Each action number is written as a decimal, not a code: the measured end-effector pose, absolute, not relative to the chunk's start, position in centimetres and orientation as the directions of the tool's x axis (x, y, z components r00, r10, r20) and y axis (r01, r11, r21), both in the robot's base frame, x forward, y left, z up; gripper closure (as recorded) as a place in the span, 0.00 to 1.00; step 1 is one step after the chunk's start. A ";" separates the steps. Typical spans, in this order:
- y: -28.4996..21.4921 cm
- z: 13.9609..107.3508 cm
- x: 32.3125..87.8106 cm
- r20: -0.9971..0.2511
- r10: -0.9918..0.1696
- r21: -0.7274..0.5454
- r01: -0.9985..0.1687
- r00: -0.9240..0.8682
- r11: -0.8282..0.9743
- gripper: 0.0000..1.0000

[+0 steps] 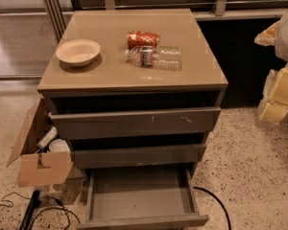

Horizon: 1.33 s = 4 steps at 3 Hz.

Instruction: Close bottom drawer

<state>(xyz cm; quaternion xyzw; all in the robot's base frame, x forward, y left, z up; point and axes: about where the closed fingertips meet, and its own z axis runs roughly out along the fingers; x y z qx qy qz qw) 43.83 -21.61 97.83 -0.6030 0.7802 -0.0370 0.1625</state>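
The pincer [279, 96] is at the far right, at about 3 o'clock. It looks like pale yellow and white lumps, half cut off by the edge. I cannot tell if it is open or closed. It has hold of nothing that I can see. It is well apart from the cabinet [134, 78] and touches none of the drawers.

The bottom drawer [141, 193] is at 6 o'clock, low down near the floor [249, 166]. It is pulled far out, and its flat grey tray shows. The middle drawer [137, 155] above it is out a little. The top drawer [134, 122] is out a little too, and it has pale scratches on its front.

On top of the cabinet a white bowl [78, 51] sits at 10 o'clock. A red can [143, 39] lies on its side at 12 o'clock. A clear bottle [156, 57] lies just beside it, nearer the front.

A cardboard box [38, 169] stands open on the floor at 8 o'clock, right beside the cabinet.
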 end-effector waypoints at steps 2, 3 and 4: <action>-21.6 97.6 42.4 -0.263 -0.939 -0.254 -0.923 -0.220 0.287 0.00; -21.0 93.4 41.1 -0.372 -0.898 -0.175 -0.932 -0.237 0.318 0.19; -17.4 85.3 38.9 -0.492 -0.827 -0.009 -0.947 -0.274 0.320 0.49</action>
